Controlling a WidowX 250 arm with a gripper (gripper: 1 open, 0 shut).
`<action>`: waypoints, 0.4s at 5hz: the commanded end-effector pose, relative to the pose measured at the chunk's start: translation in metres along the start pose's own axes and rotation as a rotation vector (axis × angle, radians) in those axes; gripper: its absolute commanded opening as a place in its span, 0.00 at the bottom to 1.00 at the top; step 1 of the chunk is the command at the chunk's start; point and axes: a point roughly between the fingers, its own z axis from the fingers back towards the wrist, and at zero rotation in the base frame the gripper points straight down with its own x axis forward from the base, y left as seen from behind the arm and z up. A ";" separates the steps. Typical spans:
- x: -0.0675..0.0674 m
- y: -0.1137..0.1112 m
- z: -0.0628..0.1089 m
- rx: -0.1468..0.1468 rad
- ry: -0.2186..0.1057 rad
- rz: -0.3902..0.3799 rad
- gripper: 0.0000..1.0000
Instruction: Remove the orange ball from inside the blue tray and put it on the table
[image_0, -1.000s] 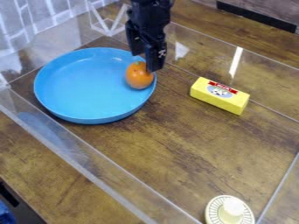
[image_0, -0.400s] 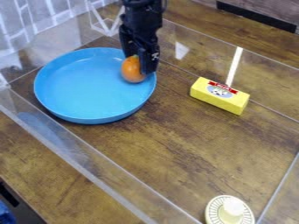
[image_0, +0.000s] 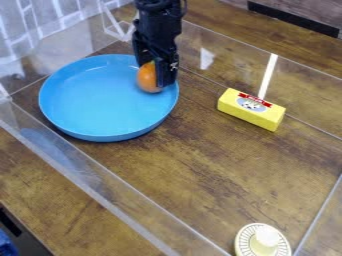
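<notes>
The orange ball (image_0: 148, 80) lies inside the blue tray (image_0: 80, 105), near its far right rim. My gripper (image_0: 152, 72) points straight down over the ball and is open, with one black finger on each side of it. The fingers hide the top of the ball, and I cannot tell whether they touch it. The tray rests on the dark wood table (image_0: 174, 180) at the left.
A yellow rectangular block (image_0: 251, 108) lies on the table right of the tray. A small cream round lid (image_0: 263, 240) sits at the front right edge. Clear acrylic panels (image_0: 94, 175) run along the table's front left and back edges.
The gripper has shifted slightly left and now straddles the ball instead of standing over its right side. The ball now shows slightly further left in the tray.
</notes>
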 end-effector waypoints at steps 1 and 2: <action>0.003 0.013 0.020 0.028 -0.046 0.029 1.00; 0.001 0.014 0.018 0.019 -0.041 0.041 1.00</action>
